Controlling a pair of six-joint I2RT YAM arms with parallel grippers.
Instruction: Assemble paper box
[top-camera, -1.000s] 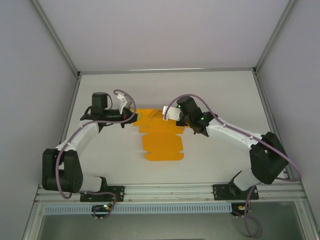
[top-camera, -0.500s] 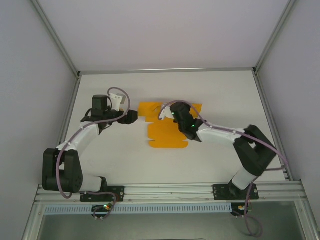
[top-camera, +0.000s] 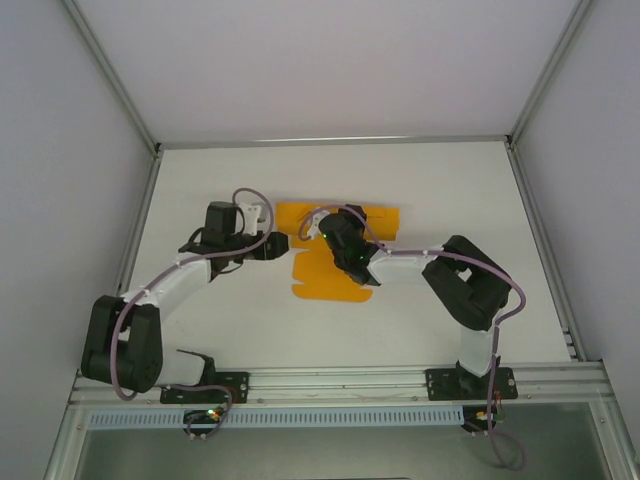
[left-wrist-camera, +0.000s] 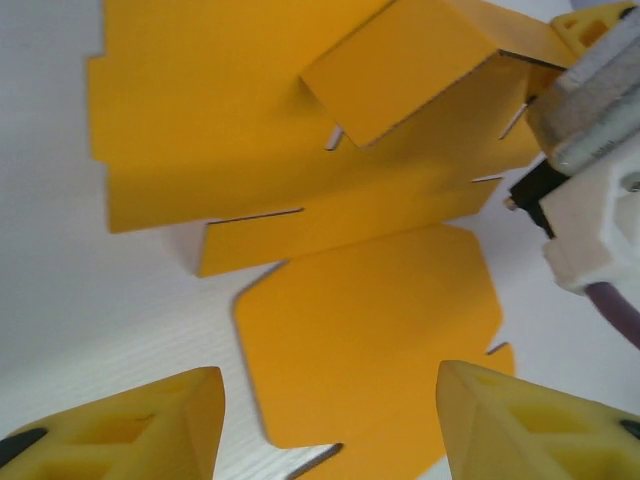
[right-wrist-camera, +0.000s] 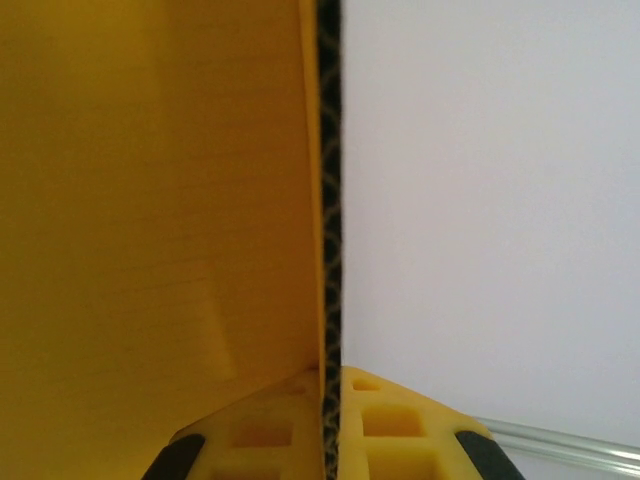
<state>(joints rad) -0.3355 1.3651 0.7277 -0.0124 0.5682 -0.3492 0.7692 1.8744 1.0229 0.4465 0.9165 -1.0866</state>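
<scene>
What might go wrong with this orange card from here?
The right gripper pinches one thin flap of the paper box by its edge; a hard pull may tear or crease it. The left gripper hangs open above the box, so nothing pins it and it might slide. The two grippers sit close together and may bump.

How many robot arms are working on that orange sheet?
2. The left arm reaches in from the left; the right arm bends in from the right, its end effector gripping the orange sheet.
</scene>
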